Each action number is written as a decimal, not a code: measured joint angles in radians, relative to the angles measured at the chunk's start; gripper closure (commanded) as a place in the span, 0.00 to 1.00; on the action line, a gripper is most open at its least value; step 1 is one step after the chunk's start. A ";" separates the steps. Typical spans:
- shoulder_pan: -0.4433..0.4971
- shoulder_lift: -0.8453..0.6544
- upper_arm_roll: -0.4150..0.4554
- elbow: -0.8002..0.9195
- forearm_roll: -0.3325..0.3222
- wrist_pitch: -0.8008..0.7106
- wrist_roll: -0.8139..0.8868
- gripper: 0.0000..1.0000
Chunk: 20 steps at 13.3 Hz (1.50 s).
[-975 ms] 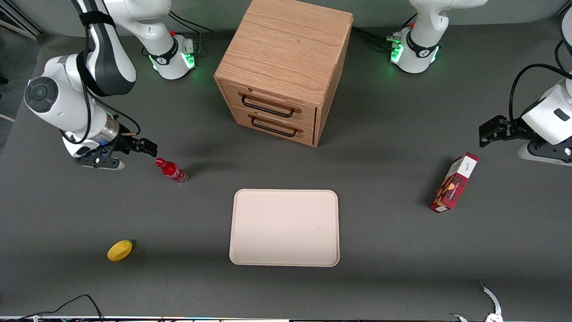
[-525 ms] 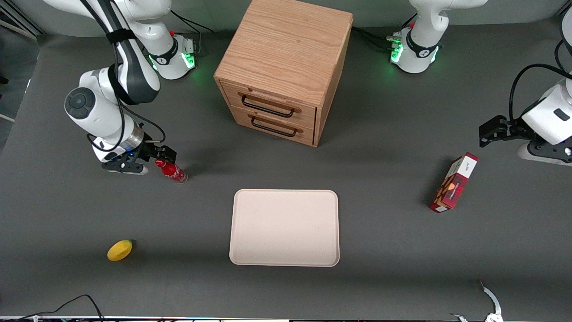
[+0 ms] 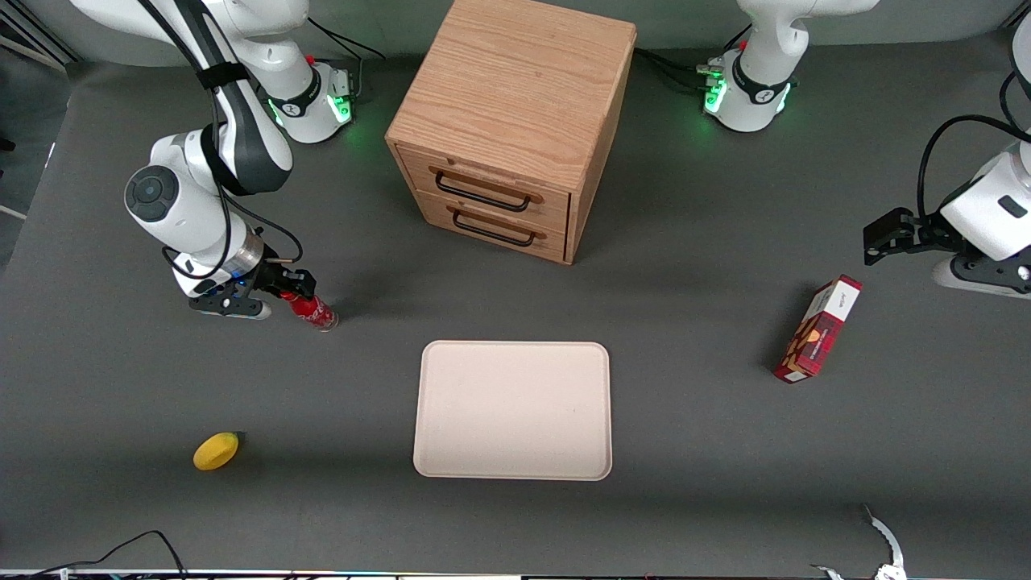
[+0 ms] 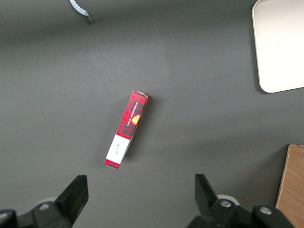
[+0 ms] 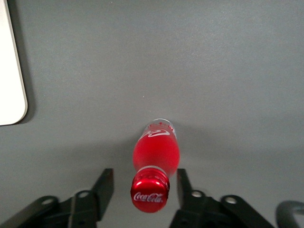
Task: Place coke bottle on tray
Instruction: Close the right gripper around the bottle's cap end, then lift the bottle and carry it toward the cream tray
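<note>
The coke bottle (image 3: 312,310), small and red with a red cap, stands on the grey table toward the working arm's end. My right gripper (image 3: 294,283) is over its cap end. In the right wrist view the bottle (image 5: 156,156) stands between my two open fingers (image 5: 105,184), cap toward the camera, with a gap on each side; the gripper (image 5: 145,183) is open and not touching it. The cream-beige tray (image 3: 513,409) lies empty near the table's middle, nearer the front camera than the bottle; its corner shows in the right wrist view (image 5: 10,80).
A wooden two-drawer cabinet (image 3: 511,121) stands farther from the front camera than the tray. A yellow lemon (image 3: 216,450) lies nearer the camera than the bottle. A red carton (image 3: 817,329) lies toward the parked arm's end, also in the left wrist view (image 4: 127,129).
My right gripper has moved from beside the bottle's cap to over it, so the bottle now stands between the open fingers. The bottle has not moved.
</note>
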 measured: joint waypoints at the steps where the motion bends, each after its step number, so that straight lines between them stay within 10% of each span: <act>1: 0.000 0.000 0.000 0.000 0.000 0.000 0.000 1.00; 9: 0.000 -0.017 0.001 0.099 -0.012 -0.152 -0.004 1.00; 16: 0.017 0.094 0.045 0.779 -0.011 -0.803 0.029 1.00; 20: 0.081 0.399 0.142 1.181 -0.012 -0.888 0.277 1.00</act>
